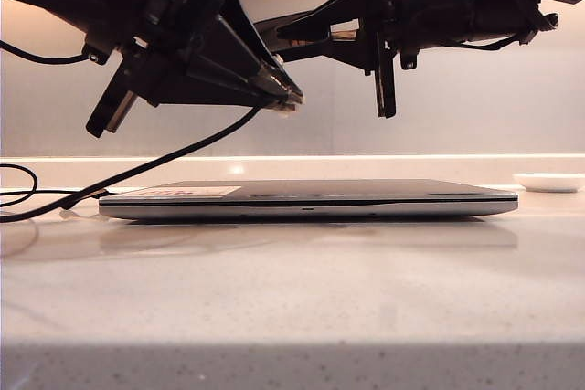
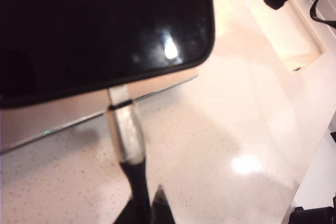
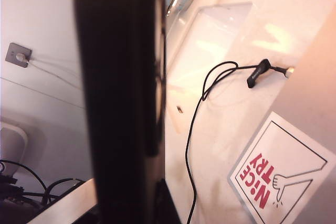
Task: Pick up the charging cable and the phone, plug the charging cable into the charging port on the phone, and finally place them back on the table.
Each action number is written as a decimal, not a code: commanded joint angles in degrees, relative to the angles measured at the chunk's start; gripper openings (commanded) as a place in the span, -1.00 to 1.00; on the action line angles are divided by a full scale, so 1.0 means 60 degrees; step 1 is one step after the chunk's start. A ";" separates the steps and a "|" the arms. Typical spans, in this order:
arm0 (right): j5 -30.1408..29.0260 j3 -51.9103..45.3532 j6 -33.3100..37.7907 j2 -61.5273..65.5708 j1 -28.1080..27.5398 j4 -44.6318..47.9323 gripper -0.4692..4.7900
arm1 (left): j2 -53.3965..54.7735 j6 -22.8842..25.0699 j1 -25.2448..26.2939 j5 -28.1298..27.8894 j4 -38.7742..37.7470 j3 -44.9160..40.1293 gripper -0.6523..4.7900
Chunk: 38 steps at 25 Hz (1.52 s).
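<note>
So both arms hang above the laptop (image 1: pixel 311 198): left tool (image 1: pixel 291 98) pinching the charging cable (image 2: pixel 125 129), right tool (image 1: pixel 315 38) clamping the phone (image 3: pixel 118 98) edge-up.

The exterior camera sits low at table (image 1: pixel 292 299) level, facing my arms side-on. My left wrist camera looks down close on the phone (image 2: pixel 100 24) — my right wrist camera shares it, edge-on (image 3: pixel 118 87), laptop (image 3: pixel 310 98) below.

Warm bright light, bench (image 1: pixel 292 299) glossy with glare patches. Exterior view: arms backlit, near-black silhouettes. Wrist views overexposed; phone (image 2: pixel 100 30) beyond jaws shows specular spot, close parts blurred.
</note>
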 commanded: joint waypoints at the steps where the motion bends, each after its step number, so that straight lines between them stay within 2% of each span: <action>1: -0.0357 0.0036 0.0087 -0.0073 0.0033 0.0015 -0.84 | -0.0029 0.0080 -0.0004 -0.0120 0.0408 0.0033 -0.78; 16: -0.0732 0.0040 0.0171 -0.0073 0.0033 -0.0200 -0.84 | -0.0033 0.0146 0.0004 -0.0120 0.0423 0.0033 -0.78; 28: -0.0124 0.0055 0.0459 -0.0077 0.0033 -0.0087 -0.84 | -0.0033 -0.0007 0.0000 -0.0120 0.0423 0.0033 -0.78; 38: 0.0044 0.0055 0.0463 -0.0077 0.0033 0.0667 -0.84 | -0.0033 -0.0033 -0.0011 -0.0117 0.0415 0.0033 -0.78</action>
